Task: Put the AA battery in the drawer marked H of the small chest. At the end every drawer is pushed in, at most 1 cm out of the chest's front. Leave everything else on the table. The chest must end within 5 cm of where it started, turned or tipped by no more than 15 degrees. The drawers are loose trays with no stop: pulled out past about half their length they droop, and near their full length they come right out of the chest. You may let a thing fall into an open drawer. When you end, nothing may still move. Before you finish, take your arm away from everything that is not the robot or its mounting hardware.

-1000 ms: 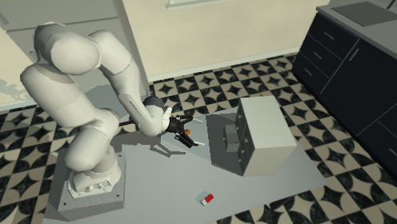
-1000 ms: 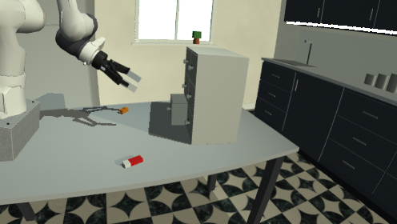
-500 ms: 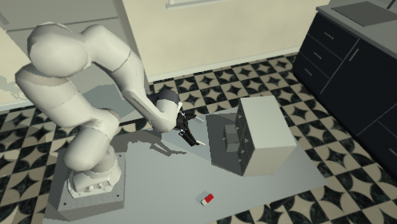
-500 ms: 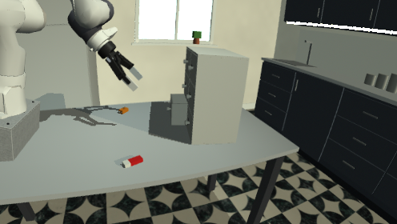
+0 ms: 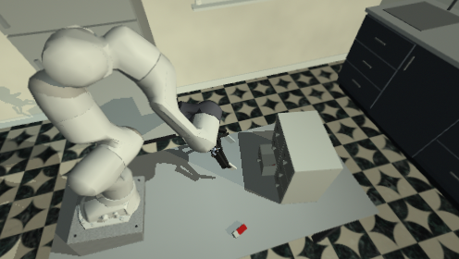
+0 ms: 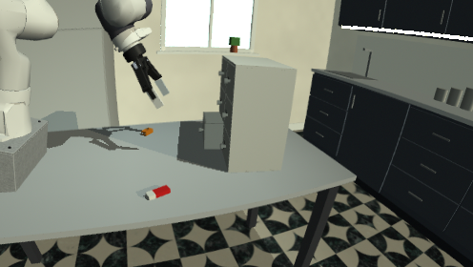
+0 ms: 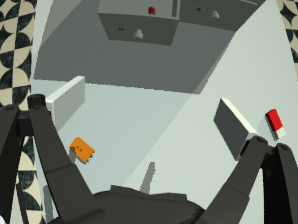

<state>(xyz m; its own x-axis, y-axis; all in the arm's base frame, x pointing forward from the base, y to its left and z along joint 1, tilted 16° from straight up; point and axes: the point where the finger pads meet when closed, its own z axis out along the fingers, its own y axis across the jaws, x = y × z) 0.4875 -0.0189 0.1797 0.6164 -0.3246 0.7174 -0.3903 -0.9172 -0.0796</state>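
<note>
Pale grey table [image 5: 185, 227] [image 6: 95, 191] [image 7: 125, 145] carries a boxy off-white chest [image 5: 310, 143] [image 6: 259, 114]; its grey drawer [image 5: 266, 159] [image 6: 213, 135] [image 7: 140, 31], upper centre of the wrist view, stands out, presumably to receive the battery; a small orange object [image 7: 151, 10] on the table is probably that; black two-fingered hand [image 5: 232, 153] [image 6: 160, 94] [image 7: 151, 99] hovers spread, empty.

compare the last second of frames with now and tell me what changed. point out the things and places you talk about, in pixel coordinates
The arm's jaws [image 5: 232, 152] [image 6: 163, 98] have swung from pointing out toward the chest [image 5: 311, 141] [image 6: 257, 114] to pointing more steeply down. Nothing was gripped or released; they stay open. The chest, its pulled-out drawer [image 5: 266, 159] [image 6: 213, 131] [image 7: 137, 31] and the red-and-white object [image 5: 239, 230] [image 6: 157, 193] [image 7: 274, 123] stayed put.
</note>
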